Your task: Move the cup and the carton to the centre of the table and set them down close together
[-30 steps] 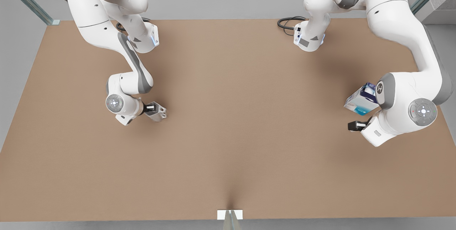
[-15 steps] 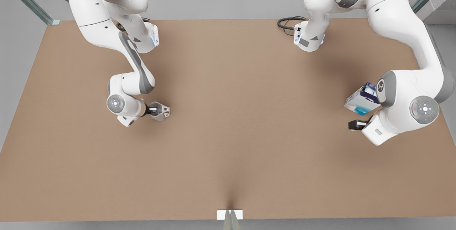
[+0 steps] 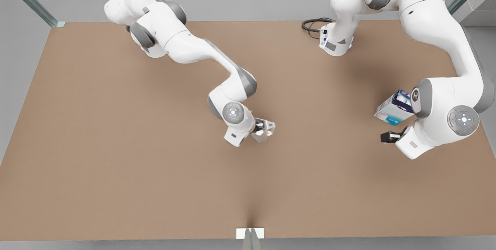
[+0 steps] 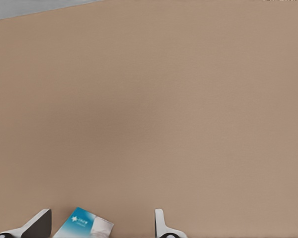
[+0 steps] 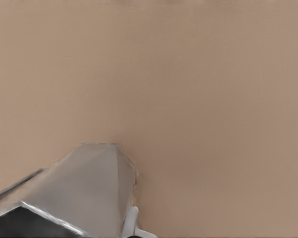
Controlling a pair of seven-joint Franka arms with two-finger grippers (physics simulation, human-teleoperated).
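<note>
the right gripper [image 3: 260, 130], clamped on the small faceted silver-grey metal cup [image 3: 265, 129], held it near the middle of the plain light-brown table [image 3: 116, 172], so the cup's carry looked nearly done. the left gripper [image 4: 102, 225] hovered with fingers [image 4: 160, 223] open beside the white and teal box-shaped carton [image 3: 393, 107], which stood tilted near the front view's right edge, well apart from the cup. next, i judged, the cup needed lowering and release, and the carton gripping and carrying in beside it.
</note>
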